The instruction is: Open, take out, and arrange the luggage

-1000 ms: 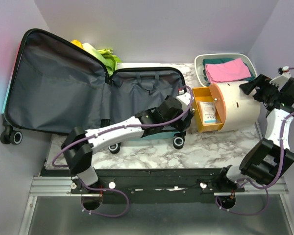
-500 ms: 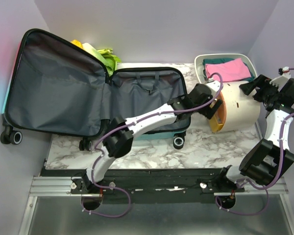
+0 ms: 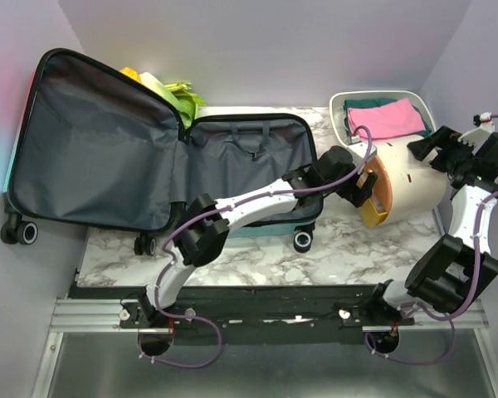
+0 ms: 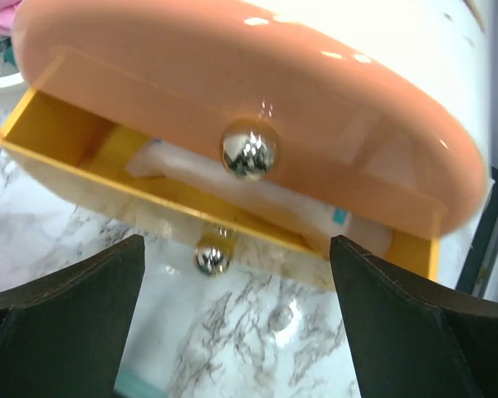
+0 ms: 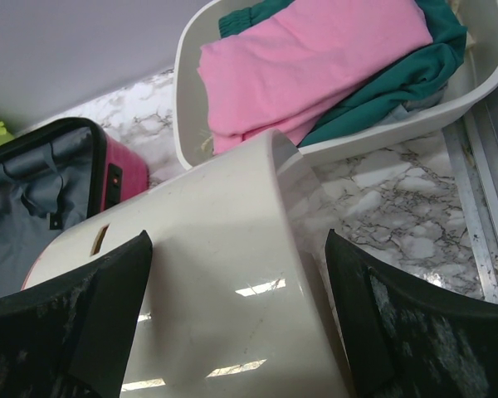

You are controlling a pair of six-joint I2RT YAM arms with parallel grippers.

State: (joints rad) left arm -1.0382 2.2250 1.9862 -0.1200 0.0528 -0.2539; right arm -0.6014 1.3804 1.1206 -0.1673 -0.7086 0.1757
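Note:
The luggage [image 3: 241, 157] lies open on the marble table, its dark grey lining showing and nothing lying inside it. Its lid [image 3: 91, 157] leans back at the left. The pink shell edge [image 5: 108, 170] shows in the right wrist view. My left gripper [image 3: 367, 189] reaches past the case to an orange drawer front [image 4: 191, 75] with a silver knob [image 4: 249, 151]. Here the left gripper [image 4: 236, 245] is open just below the knob and holds nothing. My right gripper [image 3: 436, 149] hovers open over the cream cabinet [image 5: 232, 290], also [image 5: 239, 240] in its wrist view.
The cabinet [image 3: 411, 186] stands right of the case with its yellow drawer slightly out and a white packet [image 4: 274, 195] inside. A white basket [image 3: 340, 104] with pink cloth [image 5: 307, 58] and teal cloth sits behind it. Green and yellow items [image 3: 170, 91] lie behind the lid.
The left arm swung right from the case to the drawer front. The drawer, pulled far out a second ago, is now pushed most of the way in. The right arm stayed still.

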